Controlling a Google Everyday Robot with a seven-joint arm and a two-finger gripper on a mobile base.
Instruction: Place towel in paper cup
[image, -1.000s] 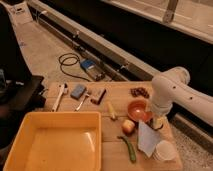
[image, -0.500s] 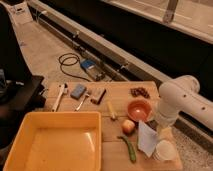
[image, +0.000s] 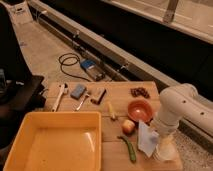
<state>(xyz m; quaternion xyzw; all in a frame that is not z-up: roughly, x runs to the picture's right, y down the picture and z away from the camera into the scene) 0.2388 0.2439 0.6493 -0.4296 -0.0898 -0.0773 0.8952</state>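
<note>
The towel (image: 146, 138), a pale bluish-white creased cloth, lies on the wooden table (image: 117, 160) near its front right corner. Just right of it stands the white paper cup (image: 165, 152). My white arm comes in from the right and bends down, so the gripper (image: 162, 136) hangs over the towel's right part, close beside the cup. The wrist hides most of the gripper. I see nothing lifted off the table.
An orange bowl (image: 140, 110) sits behind the towel, with a round fruit (image: 129, 126) and a green pod (image: 129, 149) to its left. A big yellow tub (image: 55, 145) fills the front left. Tools (image: 59, 96), a blue sponge (image: 78, 91) and dark grapes (image: 140, 92) line the back.
The arm has swung from above the orange bowl toward the front right and lowered over the towel's right part. The towel has stayed where it was.
</note>
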